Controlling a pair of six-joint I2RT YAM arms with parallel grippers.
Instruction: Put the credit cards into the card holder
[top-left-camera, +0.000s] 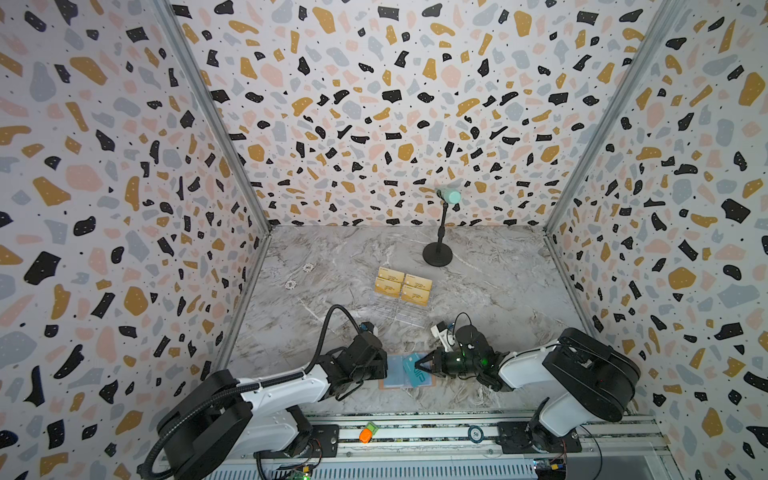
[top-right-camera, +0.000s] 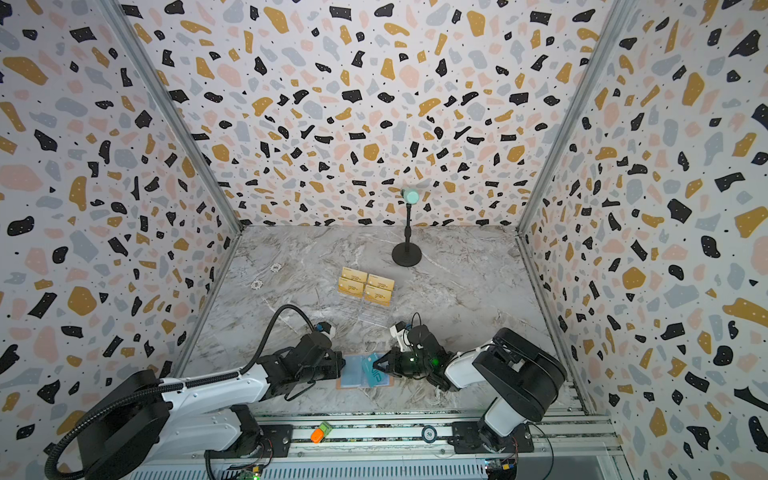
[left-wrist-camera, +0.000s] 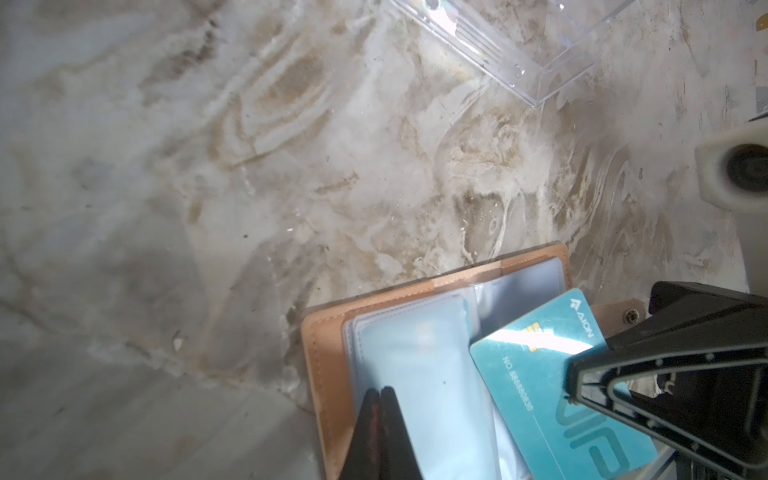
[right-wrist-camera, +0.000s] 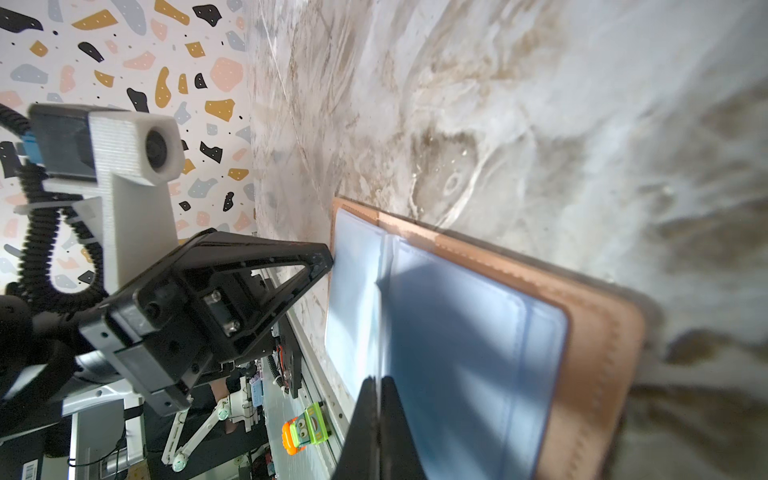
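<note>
Right fingers (left-wrist-camera: 648, 345) clamp teal card (left-wrist-camera: 536, 374); marble table (top-left-camera: 478, 282), terrazzo walls (top-left-camera: 374, 104).

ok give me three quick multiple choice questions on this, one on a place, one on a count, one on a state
1. Where is the teal card?
A on the rail
B in the right gripper, over the holder
C by the back wall

2. How many gold cards show on the rack?
A two
B four
C six

3. The holder is:
A snapped shut
B lying open
C standing upright

Answers: B, the gripper pinches the card above the holder; B, four show in both top views; B, its clear sleeves face up.
</note>
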